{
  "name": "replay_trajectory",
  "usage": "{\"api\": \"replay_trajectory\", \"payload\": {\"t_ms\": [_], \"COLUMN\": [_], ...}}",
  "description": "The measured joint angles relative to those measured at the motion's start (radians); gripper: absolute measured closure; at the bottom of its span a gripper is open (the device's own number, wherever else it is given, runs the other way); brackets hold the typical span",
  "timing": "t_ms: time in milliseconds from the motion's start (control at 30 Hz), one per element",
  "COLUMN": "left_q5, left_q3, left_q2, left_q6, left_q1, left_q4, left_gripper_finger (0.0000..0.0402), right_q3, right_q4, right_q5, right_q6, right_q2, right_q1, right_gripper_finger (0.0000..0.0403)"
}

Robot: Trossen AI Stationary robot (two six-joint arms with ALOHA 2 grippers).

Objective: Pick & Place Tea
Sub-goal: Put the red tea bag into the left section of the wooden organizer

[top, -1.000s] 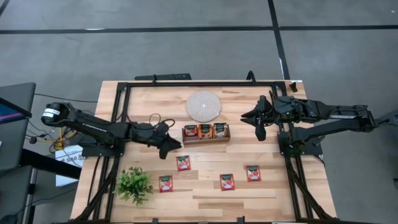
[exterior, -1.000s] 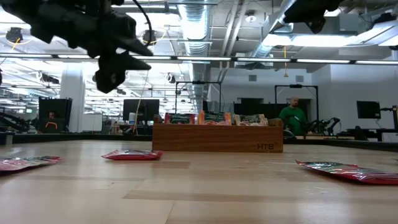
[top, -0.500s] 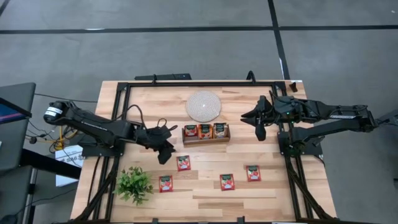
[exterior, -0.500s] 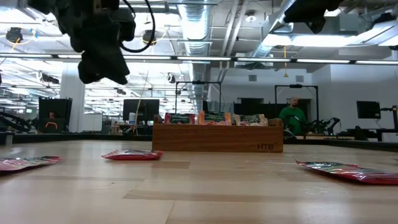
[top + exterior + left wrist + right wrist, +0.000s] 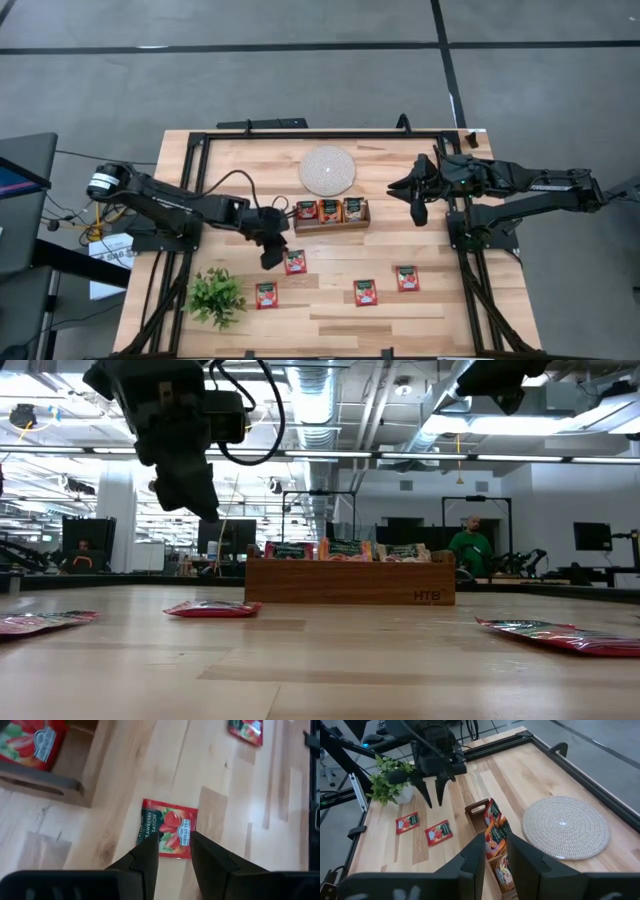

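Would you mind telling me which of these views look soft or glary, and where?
Low view: ceiling lights glare brightly; the near tea sachet and foreground wood are blurred, the wooden tray sharp. Left wrist view: the left gripper is soft-edged, the sachet below it readable. Right wrist view: the right gripper is out of focus, the woven mat crisp.

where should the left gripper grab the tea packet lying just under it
Come straight down with the left gripper and pinch the tea packet across its two opposite edges. It lies flat on the table, apart from the tray, so only its thin edges give a hold.
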Motion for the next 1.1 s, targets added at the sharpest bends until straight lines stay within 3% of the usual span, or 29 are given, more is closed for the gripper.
{"api": "replay_trajectory", "payload": {"t_ms": [267, 500, 833, 1100], "left_q5": [-0.01, -0.046, -0.123, -0.116], "left_q3": [0.0, 0.0, -0.001, -0.001], "left_q2": [0.096, 0.2, 0.214, 0.214], "left_q6": [0.108, 0.036, -0.038, -0.049], "left_q1": [-0.029, -0.049, -0.051, -0.068], "left_q4": [-0.01, 0.058, 0.049, 0.037], "left_gripper_finger": [0.0298, 0.0298, 0.0298, 0.0298], "right_q3": [0.0, 0.0, 0.0, 0.0], "right_q4": [-0.001, -0.008, -0.016, -0.037], "right_q5": [0.0, -0.002, -0.003, -0.003], "right_q6": [0.0, 0.0, -0.002, -0.01], "right_q2": [0.0, 0.0, 0.0, 0.0], "right_q1": [0.0, 0.0, 0.0, 0.0], "right_gripper_finger": [0.0331, 0.0331, 0.0331, 0.0331]}}
